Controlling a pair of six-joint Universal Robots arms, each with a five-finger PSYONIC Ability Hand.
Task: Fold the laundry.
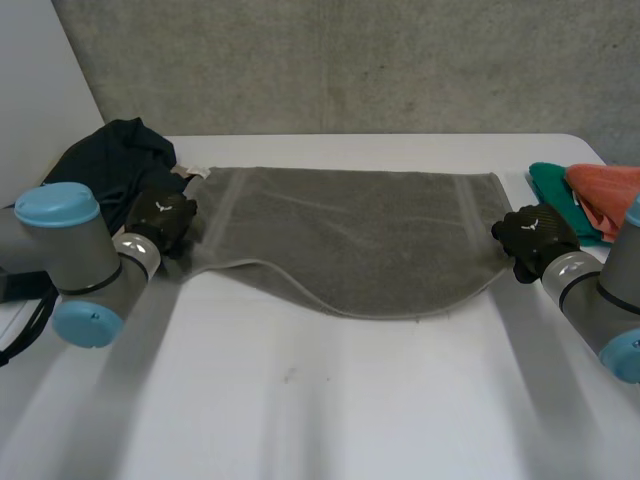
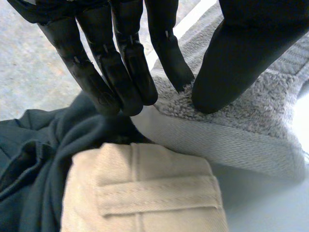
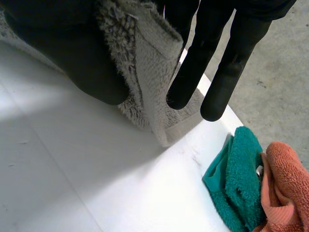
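The grey towel (image 1: 350,235) lies spread across the counter (image 1: 300,400), its far edge straight and its near edge sagging in a curve between my hands. My left hand (image 1: 162,220) pinches the towel's left end between thumb and fingers, and my right hand (image 1: 535,240) pinches the right end the same way. One grip per end, I judge, to stretch it flat for a fold. A dark navy garment (image 1: 120,155) and beige trousers (image 2: 145,193) sit just beside the left hand. A teal cloth (image 1: 555,190) and orange towel (image 1: 605,190) lie near the right, likely waiting their turn.
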